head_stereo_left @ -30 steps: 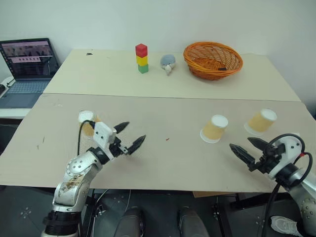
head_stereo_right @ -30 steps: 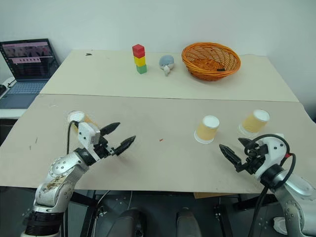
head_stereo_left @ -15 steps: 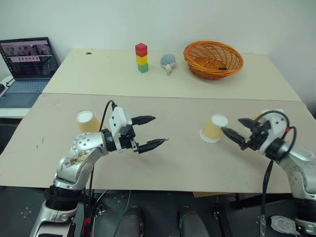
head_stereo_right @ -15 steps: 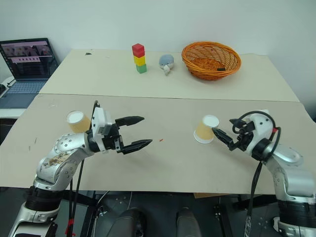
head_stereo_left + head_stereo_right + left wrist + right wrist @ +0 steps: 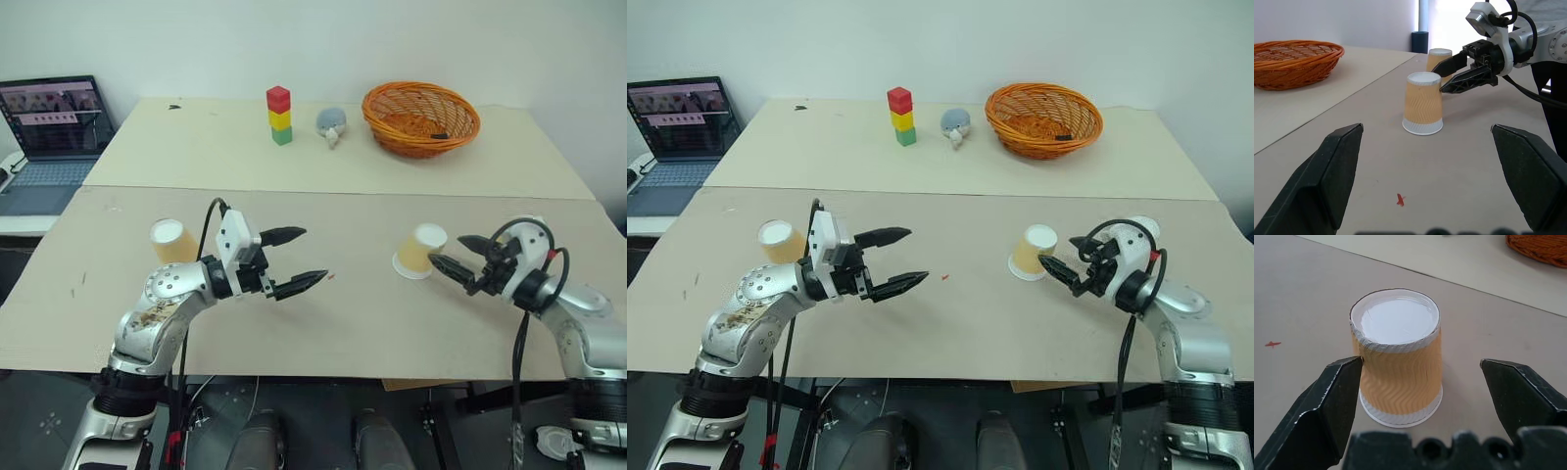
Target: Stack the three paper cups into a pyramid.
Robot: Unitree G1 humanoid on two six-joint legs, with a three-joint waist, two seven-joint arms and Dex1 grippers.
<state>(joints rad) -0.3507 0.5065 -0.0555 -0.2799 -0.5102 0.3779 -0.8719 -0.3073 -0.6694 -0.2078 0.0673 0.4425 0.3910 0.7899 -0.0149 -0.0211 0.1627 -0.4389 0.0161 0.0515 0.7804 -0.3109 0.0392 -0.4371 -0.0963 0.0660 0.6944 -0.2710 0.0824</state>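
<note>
Beige tabletop (image 5: 353,323) against white wall (image 5: 392,39)

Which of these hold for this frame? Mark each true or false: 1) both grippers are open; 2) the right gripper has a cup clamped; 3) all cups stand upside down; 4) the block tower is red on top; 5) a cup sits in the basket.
1) True: the left gripper and the right gripper both stand open.
2) False: its fingers only flank the middle cup, with gaps on both sides.
3) True for the middle cup and the far right cup; the left cup lies tilted.
4) True: the block tower goes red, yellow, green.
5) False: the basket holds no cup.
</note>
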